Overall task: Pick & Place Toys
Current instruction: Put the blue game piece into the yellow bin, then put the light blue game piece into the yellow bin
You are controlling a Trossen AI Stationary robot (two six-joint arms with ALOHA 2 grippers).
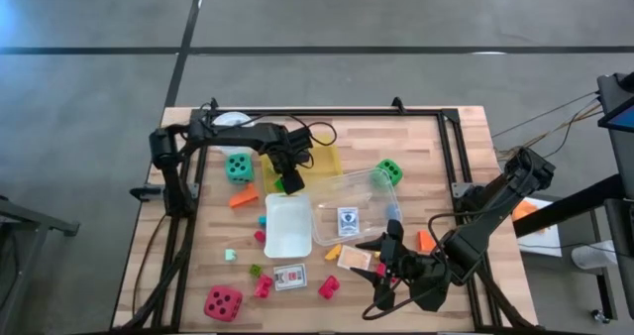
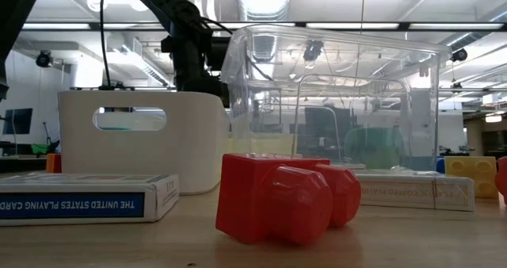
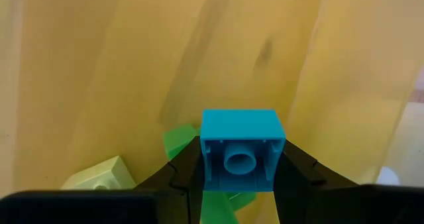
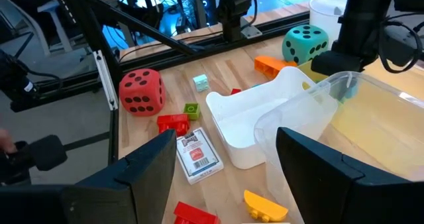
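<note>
Blue square plastic block (image 3: 239,150) sat clamped in left gripper (image 3: 238,184) over yellow tray (image 3: 132,65); early release could bounce it out. Right gripper (image 4: 218,164) waited, fingers apart.

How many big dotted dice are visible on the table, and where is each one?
3. The teal die sits far left, near the left gripper. The green die is beside the clear box. The red die lies at the near-left corner. None seem hidden.
</note>
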